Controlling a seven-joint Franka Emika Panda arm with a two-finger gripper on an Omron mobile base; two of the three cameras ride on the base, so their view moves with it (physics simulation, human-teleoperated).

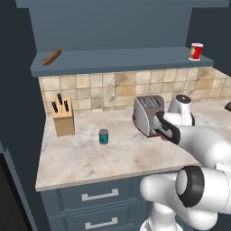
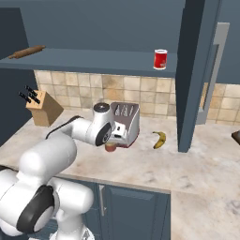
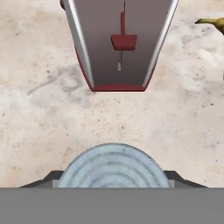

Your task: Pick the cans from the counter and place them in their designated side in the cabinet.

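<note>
From behind-left we look forward and down across the counter (image 1: 90, 158) to the shelf (image 1: 122, 61). From behind-right we face the same counter and shelf; both views share the toaster (image 1: 148, 113) and the red can (image 1: 196, 51). The hand camera looks straight down, close over the toaster's front.

Readable text: none anywhere.
Red cylindrical can with white bands (image 1: 196, 52): label bears no legible lettering.
Small teal-labelled can with grey metal top (image 1: 103, 136): label too small to read.
</note>
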